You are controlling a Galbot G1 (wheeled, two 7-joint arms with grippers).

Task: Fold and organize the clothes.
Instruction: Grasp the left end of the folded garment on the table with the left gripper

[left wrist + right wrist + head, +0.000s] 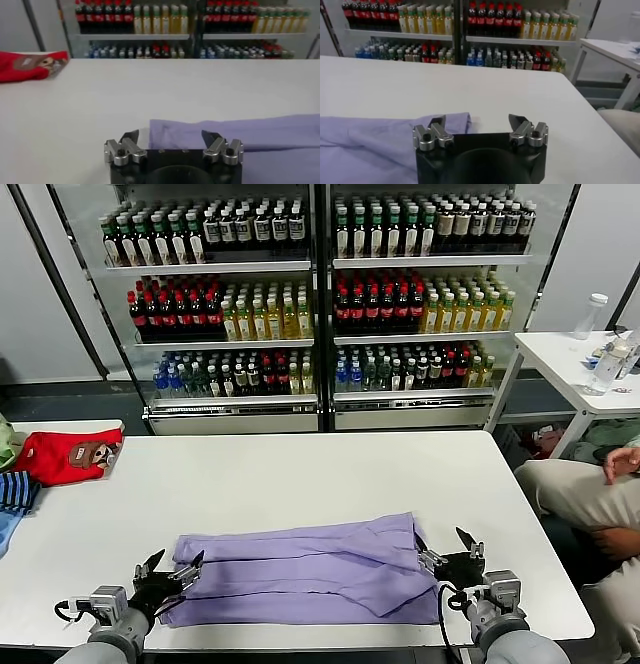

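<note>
Lavender cloth, the T-shirt (305,572) folded lengthwise into a long band, lies plain side up along the near edge of the white table (300,474), with a gripper at each short end; well off at the table's far left corner sit a red garment (68,454) and a blue striped cloth (15,494), neither involved. The likeliest trouble, as a judgement, is the loose fold: the upper layers rest uneven, with a ridge along the middle, and any brush from a departing finger could drag a corner and spring the band open; a second risk is the near hem, which lies close to the table's front edge and could slide off if tugged toward the robot; a re-grasp that catches only the top layer would peel the fold apart rather than carry it. On the left, the left gripper (169,573) stands at the shirt's left end with its fingers spread wide, holding nothing; the wrist view shows the cloth's end edge (155,132) lying between the splayed tips, whether touching them cannot be told. On the right, the right gripper (447,555) hovers at the shirt's right end, fingers likewise wide and empty; its inner fingertip (440,122) sits over the cloth's corner, the outer one over bare table.
</note>
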